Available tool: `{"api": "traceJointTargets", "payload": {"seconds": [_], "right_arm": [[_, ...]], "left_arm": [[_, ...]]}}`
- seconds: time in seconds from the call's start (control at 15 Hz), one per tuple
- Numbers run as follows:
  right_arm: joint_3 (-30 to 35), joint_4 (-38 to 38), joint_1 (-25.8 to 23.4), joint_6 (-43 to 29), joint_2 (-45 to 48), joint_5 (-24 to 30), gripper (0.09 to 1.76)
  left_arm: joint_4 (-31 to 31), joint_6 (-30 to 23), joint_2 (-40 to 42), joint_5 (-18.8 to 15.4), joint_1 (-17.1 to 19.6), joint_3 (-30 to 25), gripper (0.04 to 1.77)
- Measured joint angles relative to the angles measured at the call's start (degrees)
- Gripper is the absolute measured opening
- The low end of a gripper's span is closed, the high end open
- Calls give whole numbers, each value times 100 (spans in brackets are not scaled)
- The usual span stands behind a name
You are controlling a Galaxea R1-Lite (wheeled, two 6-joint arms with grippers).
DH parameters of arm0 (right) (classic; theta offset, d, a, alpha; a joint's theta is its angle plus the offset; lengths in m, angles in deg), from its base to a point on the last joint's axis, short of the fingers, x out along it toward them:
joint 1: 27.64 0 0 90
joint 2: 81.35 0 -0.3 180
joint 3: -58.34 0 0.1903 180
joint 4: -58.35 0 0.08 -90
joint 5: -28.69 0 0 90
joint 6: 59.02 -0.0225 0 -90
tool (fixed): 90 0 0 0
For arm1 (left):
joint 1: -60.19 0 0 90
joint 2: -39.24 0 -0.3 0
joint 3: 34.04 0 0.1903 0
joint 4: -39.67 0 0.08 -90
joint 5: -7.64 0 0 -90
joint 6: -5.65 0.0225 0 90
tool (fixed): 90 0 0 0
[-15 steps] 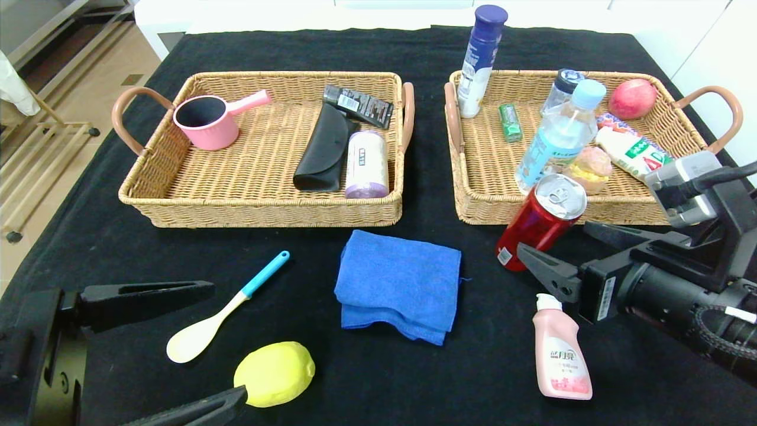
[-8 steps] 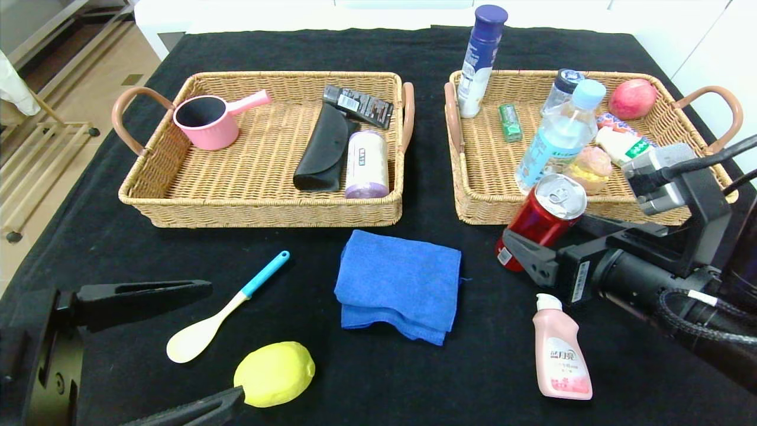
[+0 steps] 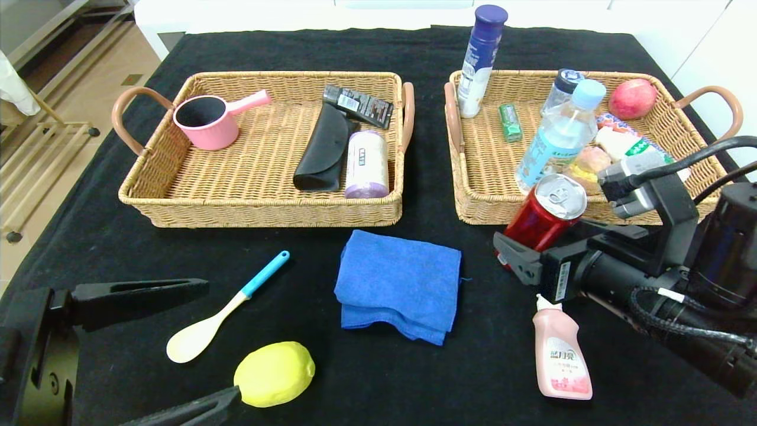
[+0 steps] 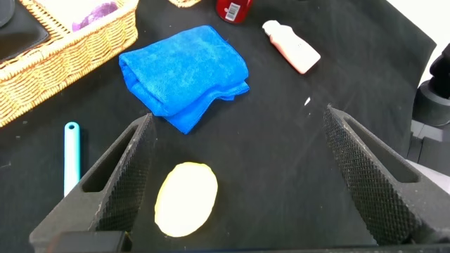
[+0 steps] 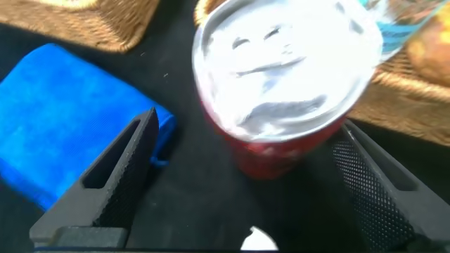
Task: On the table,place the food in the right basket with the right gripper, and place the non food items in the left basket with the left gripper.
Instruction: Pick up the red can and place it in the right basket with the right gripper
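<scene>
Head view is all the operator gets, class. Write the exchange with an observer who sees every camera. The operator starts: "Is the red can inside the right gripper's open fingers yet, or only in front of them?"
Observer: Inside. In the right wrist view the can stands between the open fingers of the right gripper, with a gap on each side.
Operator: Is anything else close to that gripper?
Observer: The white cap of the pink bottle shows near the gripper's base, apart from the can.
Operator: And what is the left gripper lined up with?
Observer: The left gripper is open, and the lemon lies in the gap between its fingers, nearer one finger.
</scene>
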Motion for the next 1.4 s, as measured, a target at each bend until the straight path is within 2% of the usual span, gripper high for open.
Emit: {"api": "traceJointTargets", "payload": {"seconds": [0.07,0.27,0.4,0.6,1.4], "right_arm": [[-13,-5,-11,0,-11,-4,171],[-24,4,-22,0,-27,-10,124],[-11,0,-32,0,-30,-9,104],[6,6,-29,5,-44,-6,99],[-74,-46,-74,138,-49,13,98]], "left_arm": [[0,0,0,0,0,0,172],[2,0,5,0,0,0,172],[2,-2,10,0,0,0,172],[0,6,16,0,0,0,172],[-5,6,0,-6,-9,-20,172]]}}
